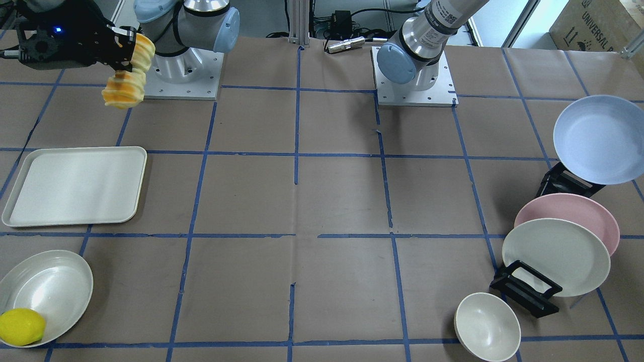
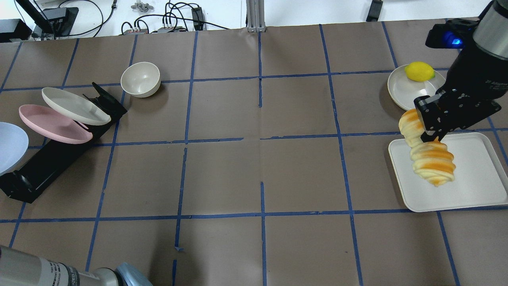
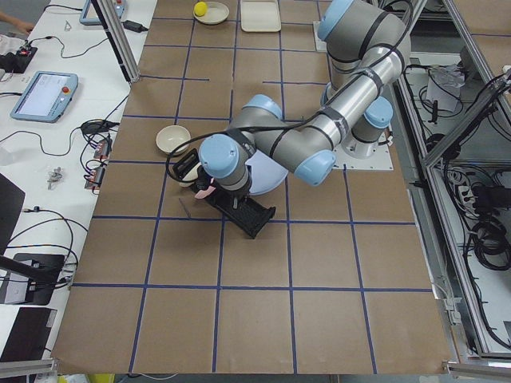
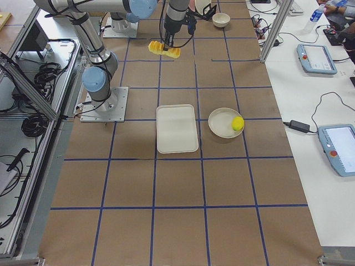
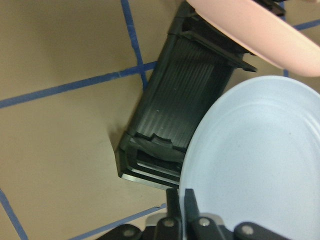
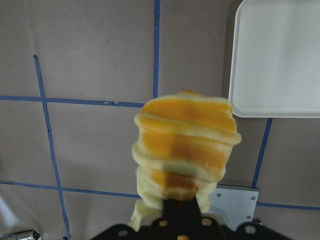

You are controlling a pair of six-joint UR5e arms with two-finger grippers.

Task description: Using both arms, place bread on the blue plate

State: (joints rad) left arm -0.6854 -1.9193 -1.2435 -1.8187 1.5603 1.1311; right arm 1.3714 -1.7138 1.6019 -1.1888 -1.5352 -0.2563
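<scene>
Two grips: right jaws clamp bread [image 2: 432, 163] mid-length, aloft near white tray [image 2: 476, 190]; left jaws pinch blue plate [image 1: 598, 138] rim by black plate rack [image 5: 175, 100]. Broad taped brown-paper counter [image 2: 258, 174] between them.

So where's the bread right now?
On the overhead view's right, the bread is held up in the air by the right gripper, near the tray and lemon.

3 plates: blue plate [image 1: 598, 138], pink plate [image 1: 598, 213], cream plate [image 1: 556, 256]. 2 bowls: small bowl [image 1: 487, 327], wide bowl [image 1: 50, 286]. 1 lemon [image 1: 21, 327]. 1 tray [image 1: 75, 186]. 1 bread [image 1: 126, 90]. 1 blk rack [image 2: 51, 163]. 2 arms: left arm [image 1: 427, 30], right arm [image 1: 196, 25]
</scene>
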